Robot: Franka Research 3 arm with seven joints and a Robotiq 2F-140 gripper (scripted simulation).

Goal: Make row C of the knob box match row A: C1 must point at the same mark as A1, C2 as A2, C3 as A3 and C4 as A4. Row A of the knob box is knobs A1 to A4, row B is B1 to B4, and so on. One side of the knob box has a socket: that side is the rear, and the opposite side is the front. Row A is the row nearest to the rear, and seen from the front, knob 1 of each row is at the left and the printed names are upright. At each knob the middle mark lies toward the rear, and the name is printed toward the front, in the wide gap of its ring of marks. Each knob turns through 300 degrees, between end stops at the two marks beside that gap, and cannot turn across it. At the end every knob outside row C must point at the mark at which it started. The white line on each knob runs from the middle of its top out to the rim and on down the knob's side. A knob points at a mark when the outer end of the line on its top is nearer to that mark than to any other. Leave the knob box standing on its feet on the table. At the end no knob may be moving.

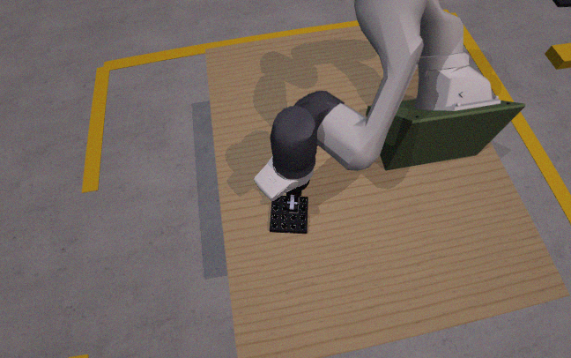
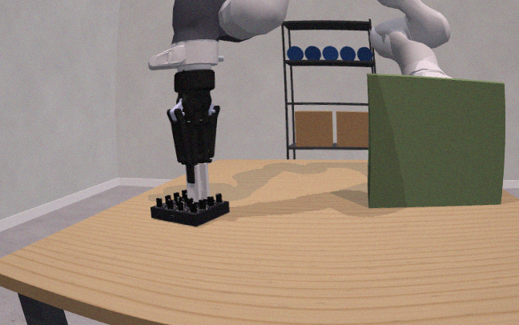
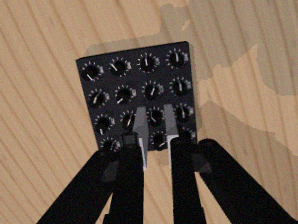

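Note:
The black knob box (image 1: 288,221) (image 2: 174,216) (image 3: 135,80) stands flat on the table. In the wrist view its printed names lie to the right of the knobs, so row A is the left column and number 4 is at the top. My gripper (image 1: 292,205) (image 2: 198,197) (image 3: 155,118) points down, narrowly open, its pale fingertips either side of knob C2 (image 3: 157,117); contact cannot be told. C3 (image 3: 152,90) and C4 (image 3: 147,63) have lines pointing roughly up in that view. A2 (image 3: 103,123) has its line pointing down. A1 and C1 are partly visible; B1 is hidden by a finger.
The neighbouring knobs B2 (image 3: 128,119) and D2 (image 3: 183,113) stand close outside the fingers. The wooden table (image 1: 396,247) (image 2: 320,256) carries the box near one edge. A green block (image 1: 441,141) (image 2: 436,144) stands by the arm's base. A shelf (image 2: 328,62) is in the background.

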